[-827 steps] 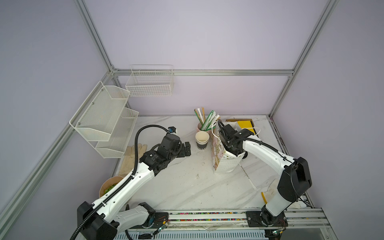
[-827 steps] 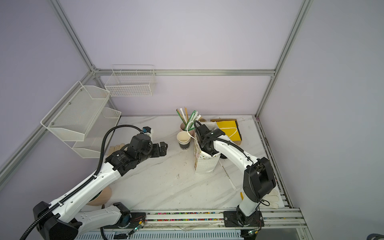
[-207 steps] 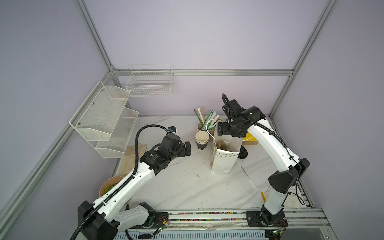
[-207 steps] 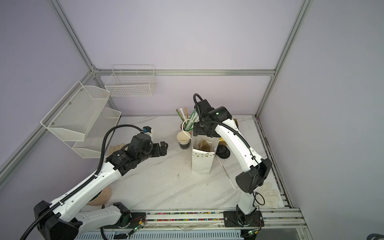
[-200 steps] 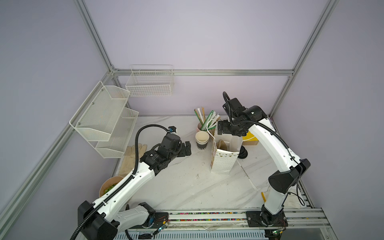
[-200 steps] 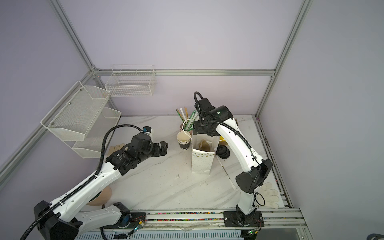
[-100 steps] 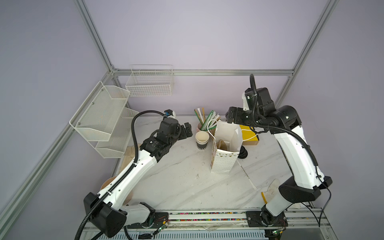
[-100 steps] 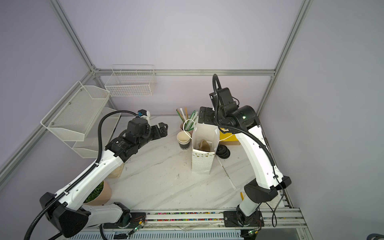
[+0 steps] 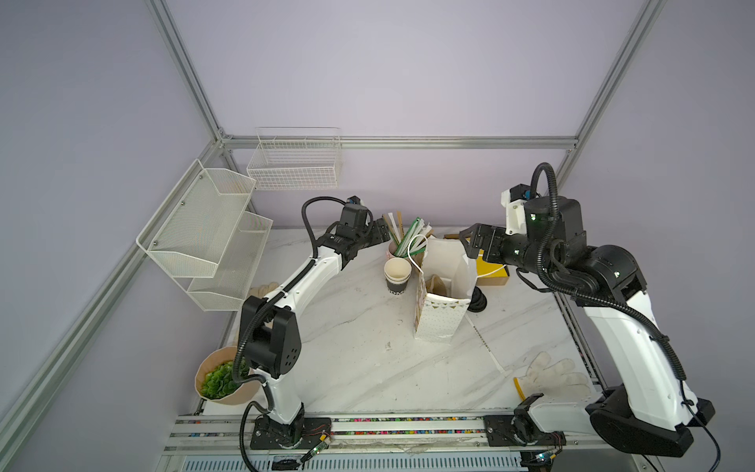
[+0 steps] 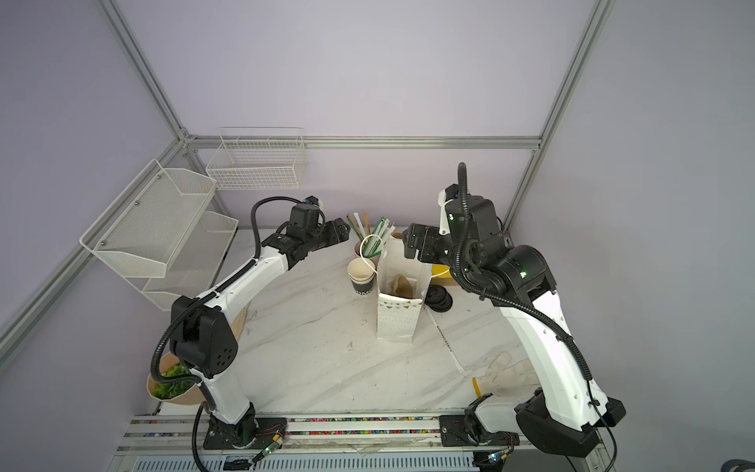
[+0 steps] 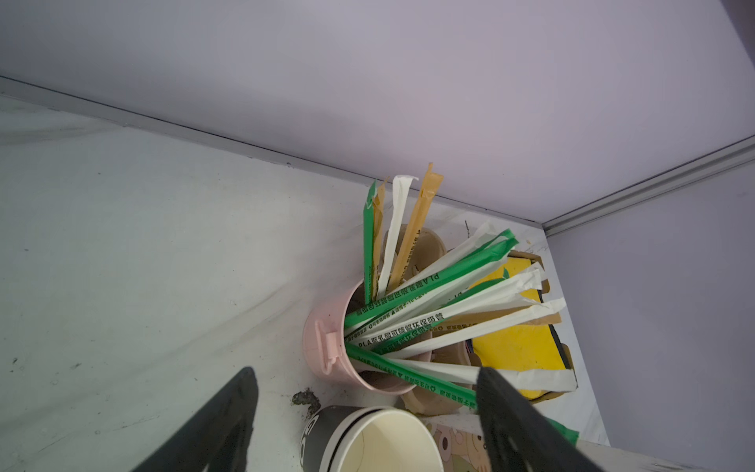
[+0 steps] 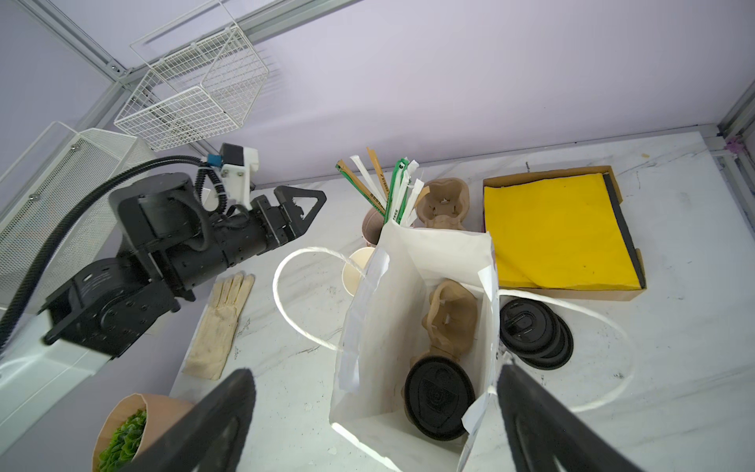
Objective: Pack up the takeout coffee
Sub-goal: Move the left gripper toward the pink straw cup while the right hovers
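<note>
Takeout coffee point(image 12: 439, 398): taken to be the black-lidded cup seated in pulp carrier point(image 12: 451, 314), down inside white paper bag point(image 12: 408, 253). Sits below & ahead of right gripper point(image 12: 374, 370), well apart, roughly on the line betw. its jaws. Shows lid only; no view of wall or fill level.

Handling, by judgement: prob. light, heavier if full. Thin paper, so crushes under side squeeze. Lid liable to pop; spills if tipped. Reachable from above only. Better not to pinch the cup itself: grip carrier's centre ridge, or lift whole bag by handle loop point(image 12: 277, 292).

Right jaws: spread wide, empty, hovering above bag mouth.

Left gripper point(image 11: 366, 370): across the bag from right jaws. Jaws apart, clamping nothing. Pink straw cup point(image 11: 327, 347) & nested cup stack point(image 11: 388, 445) just ahead of them. Green straw point(image 11: 408, 376) runs up to one finger; contact, can't tell.

Spare lids point(image 12: 535, 333) on table point(image 12: 694, 327), just beside bag.
</note>
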You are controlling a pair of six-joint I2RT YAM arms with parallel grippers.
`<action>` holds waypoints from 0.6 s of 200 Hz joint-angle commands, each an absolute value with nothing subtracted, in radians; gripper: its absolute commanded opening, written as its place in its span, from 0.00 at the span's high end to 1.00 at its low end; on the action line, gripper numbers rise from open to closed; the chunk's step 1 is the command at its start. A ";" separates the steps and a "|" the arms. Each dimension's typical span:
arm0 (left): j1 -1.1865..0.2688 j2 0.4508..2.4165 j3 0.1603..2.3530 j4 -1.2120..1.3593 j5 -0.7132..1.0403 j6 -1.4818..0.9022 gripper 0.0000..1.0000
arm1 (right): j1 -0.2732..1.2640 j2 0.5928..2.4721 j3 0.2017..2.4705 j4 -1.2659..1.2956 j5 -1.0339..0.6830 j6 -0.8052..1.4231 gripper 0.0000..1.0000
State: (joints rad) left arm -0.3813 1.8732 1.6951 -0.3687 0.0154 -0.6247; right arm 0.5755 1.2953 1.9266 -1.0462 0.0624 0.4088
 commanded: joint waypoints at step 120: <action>-0.352 2.012 1.940 -0.279 0.169 -0.671 0.40 | 0.571 1.245 1.784 -0.924 0.053 0.420 0.05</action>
State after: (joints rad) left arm -0.3538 2.0525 1.8904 -0.3511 0.0914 -0.6182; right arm 0.5739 1.2560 1.7885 -0.9531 0.0452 0.4137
